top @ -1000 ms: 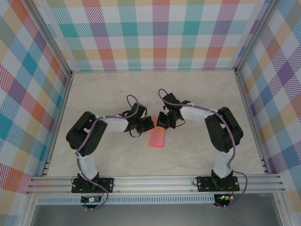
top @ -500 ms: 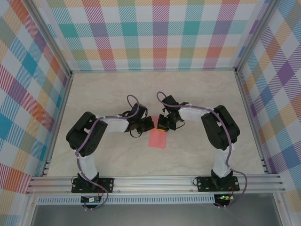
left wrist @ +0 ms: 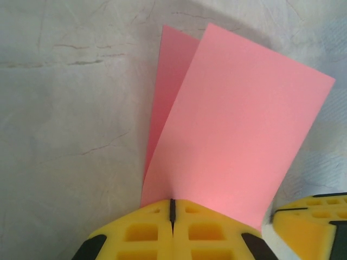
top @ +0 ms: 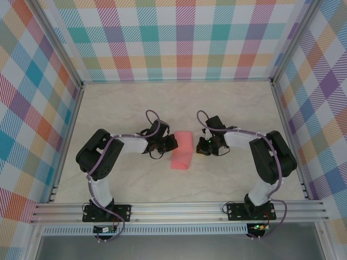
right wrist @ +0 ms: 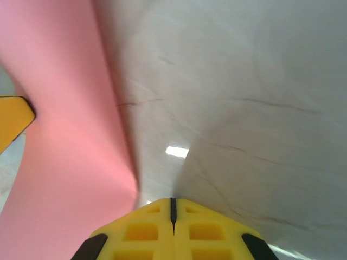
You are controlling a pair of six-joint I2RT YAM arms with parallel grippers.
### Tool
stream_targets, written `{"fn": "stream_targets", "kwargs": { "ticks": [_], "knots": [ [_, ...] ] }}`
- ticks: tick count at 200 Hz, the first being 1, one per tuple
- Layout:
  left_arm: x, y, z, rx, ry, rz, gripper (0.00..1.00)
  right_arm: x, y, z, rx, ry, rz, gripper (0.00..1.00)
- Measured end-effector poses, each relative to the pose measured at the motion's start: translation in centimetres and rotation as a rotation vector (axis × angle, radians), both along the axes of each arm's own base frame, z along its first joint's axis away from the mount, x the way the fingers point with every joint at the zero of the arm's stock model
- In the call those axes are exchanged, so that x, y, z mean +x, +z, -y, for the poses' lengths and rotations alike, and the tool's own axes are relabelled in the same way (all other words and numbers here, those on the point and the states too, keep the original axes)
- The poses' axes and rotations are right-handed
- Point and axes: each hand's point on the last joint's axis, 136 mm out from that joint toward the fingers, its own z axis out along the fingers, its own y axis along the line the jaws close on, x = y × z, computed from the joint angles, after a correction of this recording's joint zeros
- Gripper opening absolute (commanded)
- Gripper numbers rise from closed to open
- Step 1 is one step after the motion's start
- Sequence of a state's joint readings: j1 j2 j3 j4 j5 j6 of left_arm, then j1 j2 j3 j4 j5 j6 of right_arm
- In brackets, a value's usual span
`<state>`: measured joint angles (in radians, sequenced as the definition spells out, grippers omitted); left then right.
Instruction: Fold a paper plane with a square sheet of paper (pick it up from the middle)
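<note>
The square sheet of paper, salmon-pink and loosely doubled over with one flap raised, lies at the middle of the desk between two arms. The left fingers, pressed shut, touch its edge; whether they pinch it is unclear. The right fingers, also shut, sit just beside it, empty.

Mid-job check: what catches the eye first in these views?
The salmon-pink square sheet of paper lies centred on the table, folded over on itself with the upper flap lifted. Both claws are shut: the left claw at its left edge, the right claw close on its right.
</note>
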<state>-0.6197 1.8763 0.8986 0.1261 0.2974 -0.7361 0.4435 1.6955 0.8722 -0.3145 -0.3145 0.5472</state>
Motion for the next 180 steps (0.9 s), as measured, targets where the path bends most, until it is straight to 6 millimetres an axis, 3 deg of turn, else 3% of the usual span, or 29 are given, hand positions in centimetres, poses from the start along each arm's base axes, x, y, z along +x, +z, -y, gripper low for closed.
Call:
{"fn": "stream_targets", "kwargs": {
  "ticks": [25, 45, 70, 96, 119, 151, 180],
  "knots": [
    [0.1, 0.1, 0.1, -0.005, -0.001, 0.007, 0.0, 0.8, 2.3, 0.4, 0.035, -0.013, 0.063, 0.0],
    [0.1, 0.1, 0.1, -0.004, -0.001, 0.007, 0.0, 1.5, 4.4, -0.9, 0.098, 0.01, 0.118, 0.0],
    [0.1, 0.1, 0.1, -0.005, -0.001, 0.007, 0.0, 2.7, 5.3, -3.3, 0.154, 0.053, 0.134, 0.0],
    [0.1, 0.1, 0.1, -0.004, -0.002, 0.007, 0.0, 3.8, 4.2, -6.1, 0.195, 0.104, 0.108, 0.0],
    [0.1, 0.1, 0.1, -0.004, -0.001, 0.007, 0.0, 3.7, 2.8, -6.9, 0.201, 0.128, 0.075, 0.0],
    [0.1, 0.0, 0.1, -0.002, 0.0, 0.008, 0.0, 3.6, 1.7, -6.4, 0.19, 0.127, 0.056, 0.0],
    [0.1, 0.0, 0.1, -0.001, 0.0, 0.008, 0.0, 3.1, -0.2, -3.9, 0.162, 0.088, 0.027, 0.0]
  ]
}}
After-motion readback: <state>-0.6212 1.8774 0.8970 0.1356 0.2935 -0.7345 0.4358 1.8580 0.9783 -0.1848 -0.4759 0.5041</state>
